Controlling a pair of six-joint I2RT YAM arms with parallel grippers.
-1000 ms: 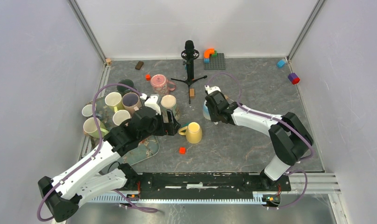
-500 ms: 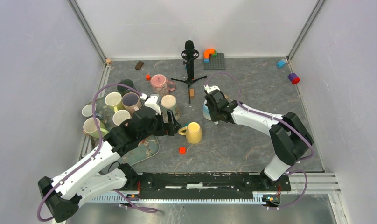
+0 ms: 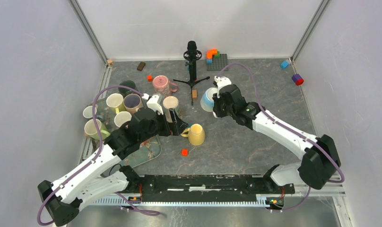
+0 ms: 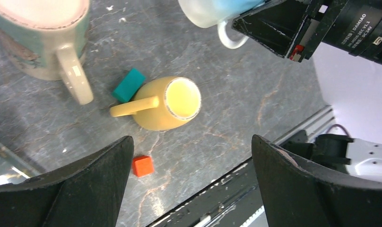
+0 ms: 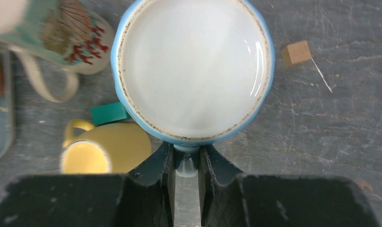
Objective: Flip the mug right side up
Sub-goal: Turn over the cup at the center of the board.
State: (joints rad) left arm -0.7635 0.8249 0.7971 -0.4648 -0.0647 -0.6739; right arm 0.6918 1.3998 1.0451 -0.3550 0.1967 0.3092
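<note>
My right gripper (image 3: 217,100) is shut on the handle of a light blue mug (image 3: 207,98) and holds it off the table, tilted, behind the yellow mug. In the right wrist view the fingers (image 5: 160,163) clamp the handle, and the mug (image 5: 194,66) turns a round white face with a blue edge to the camera. A yellow mug (image 3: 196,135) stands on the table, also seen in the left wrist view (image 4: 168,104). My left gripper (image 3: 178,125) is open and empty just left of the yellow mug, jaws wide apart (image 4: 191,138).
A patterned mug (image 3: 170,105) stands upright beside the left gripper. A tray (image 3: 149,153) with several mugs is at the left. A pink pitcher (image 3: 161,84), a microphone stand (image 3: 192,61), a red cube (image 3: 184,152), a teal block (image 4: 128,85) and a wooden block (image 5: 296,53) lie around.
My right arm has lifted the blue mug off the table, tilting it. The left gripper has barely shifted.
</note>
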